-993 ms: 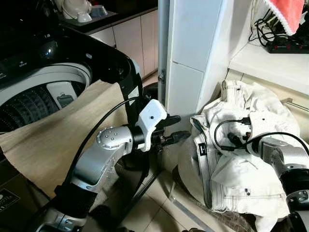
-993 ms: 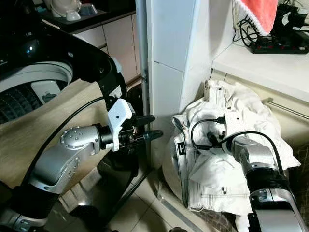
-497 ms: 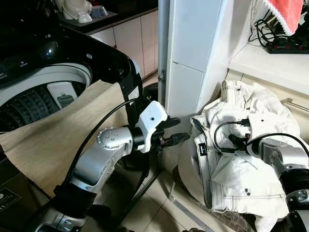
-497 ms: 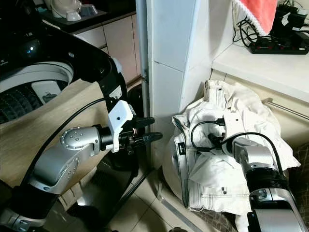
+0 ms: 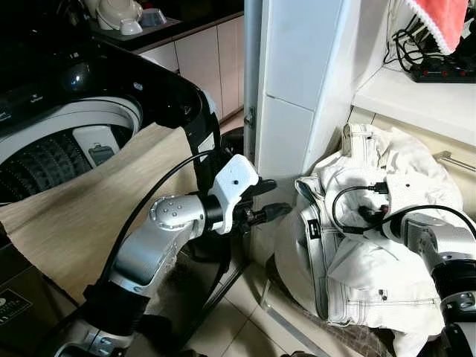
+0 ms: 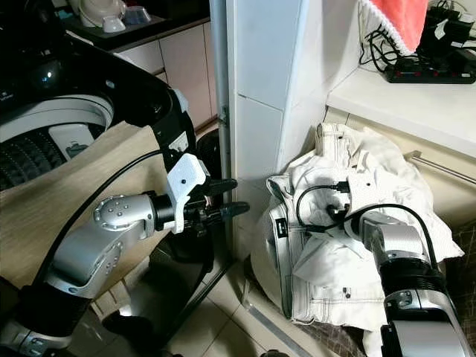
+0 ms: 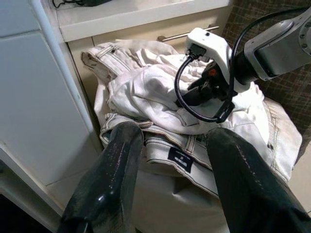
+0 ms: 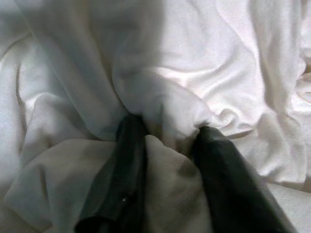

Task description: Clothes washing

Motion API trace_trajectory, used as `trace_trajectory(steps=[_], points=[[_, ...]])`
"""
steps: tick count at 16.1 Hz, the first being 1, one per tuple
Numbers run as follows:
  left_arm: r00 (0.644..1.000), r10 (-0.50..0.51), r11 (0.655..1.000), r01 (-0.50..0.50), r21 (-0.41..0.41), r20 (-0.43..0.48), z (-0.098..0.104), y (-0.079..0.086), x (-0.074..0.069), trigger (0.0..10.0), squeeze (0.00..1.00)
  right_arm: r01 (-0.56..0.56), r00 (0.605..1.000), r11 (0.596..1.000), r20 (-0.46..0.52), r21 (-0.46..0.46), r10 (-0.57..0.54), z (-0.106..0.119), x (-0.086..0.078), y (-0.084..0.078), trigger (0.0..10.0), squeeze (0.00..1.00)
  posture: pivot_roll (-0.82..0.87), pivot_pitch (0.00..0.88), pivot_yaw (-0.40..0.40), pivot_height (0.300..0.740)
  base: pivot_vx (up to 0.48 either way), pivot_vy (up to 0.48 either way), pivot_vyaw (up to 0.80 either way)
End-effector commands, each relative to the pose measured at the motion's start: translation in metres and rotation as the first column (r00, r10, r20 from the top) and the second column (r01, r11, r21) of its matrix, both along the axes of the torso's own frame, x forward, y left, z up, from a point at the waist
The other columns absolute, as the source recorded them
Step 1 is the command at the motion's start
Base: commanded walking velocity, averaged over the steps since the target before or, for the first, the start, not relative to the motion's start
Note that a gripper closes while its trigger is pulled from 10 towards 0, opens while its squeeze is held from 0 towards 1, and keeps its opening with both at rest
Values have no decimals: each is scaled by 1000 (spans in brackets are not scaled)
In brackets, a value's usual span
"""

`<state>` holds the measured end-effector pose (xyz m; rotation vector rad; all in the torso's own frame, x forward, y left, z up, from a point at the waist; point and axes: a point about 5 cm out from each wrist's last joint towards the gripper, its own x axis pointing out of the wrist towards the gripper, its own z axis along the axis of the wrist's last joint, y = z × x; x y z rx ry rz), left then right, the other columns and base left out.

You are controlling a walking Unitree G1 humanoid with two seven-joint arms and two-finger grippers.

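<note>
A heap of white clothes (image 5: 372, 268), jeans with a dark label among them, lies on a raised seat against a low cabinet. My right gripper (image 8: 167, 128) is pushed into the top of the heap, its black fingers apart with a fold of white cloth (image 8: 170, 111) bulging between them. My left gripper (image 5: 277, 197) hovers open just left of the heap, pointing at it, with nothing held; its wrist view looks over the clothes (image 7: 146, 92) and the right wrist. The open top-loading washing machine (image 5: 67, 134) stands at the left.
A beige cloth (image 5: 82, 216) hangs over the machine's front rim. A white pillar (image 5: 297, 74) rises between machine and heap. Behind the heap is a counter (image 5: 416, 97) with a power strip, cables and a red towel (image 5: 442, 18), and a cabinet handle bar (image 5: 454, 158).
My right wrist has shifted a little to the right and sunk slightly deeper into the white clothes. The left arm has barely moved.
</note>
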<state>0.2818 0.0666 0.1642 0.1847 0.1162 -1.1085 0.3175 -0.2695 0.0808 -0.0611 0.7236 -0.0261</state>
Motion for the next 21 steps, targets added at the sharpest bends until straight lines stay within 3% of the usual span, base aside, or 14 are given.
trace_trajectory(steps=[1, 5, 10, 14, 16, 19, 21], points=[[1000, 9, 1000, -9, 8, 20, 4, 0, 4, 10000, 0, 7, 1000, 1000, 5, 9, -7, 2, -1, -1, 0, 0, -100, 0, 71, 740, 0, 0, 0], [999, 21, 1000, -21, 0, 28, 6, -1, 6, 10000, 0, 8, 999, 1000, 31, 28, -8, 10, 0, -3, 0, 0, -99, 0, 66, 740, 0, 0, 0], [993, 105, 994, -103, -22, 58, 12, 6, 15, 10000, 0, -34, 993, 997, 115, -72, 42, 47, -3, -6, 0, 0, -96, 0, 64, 740, 0, 0, 0], [966, 247, 965, -237, -113, 81, 25, 11, 32, 10000, 0, -44, 976, 992, 209, -116, 68, 85, -10, -7, 0, 0, -103, 0, 81, 740, 0, 0, 0], [931, 343, 927, -314, -204, 125, 41, 17, 43, 10000, 0, -78, 957, 979, 263, -188, 127, 111, -17, -5, 0, 0, -115, 0, 90, 740, 0, 0, 0], [922, 348, 918, -299, -259, 169, 53, 14, 45, 10000, 0, -141, 913, 981, 366, -131, 180, 135, -17, 3, 0, 0, -121, 0, 82, 740, 0, 0, 0], [913, 371, 905, -315, -285, 168, 58, 12, 47, 10000, 0, -226, 849, 974, 498, 36, 178, 165, -19, 8, 0, 0, -121, 0, 75, 740, 0, 0, 0]])
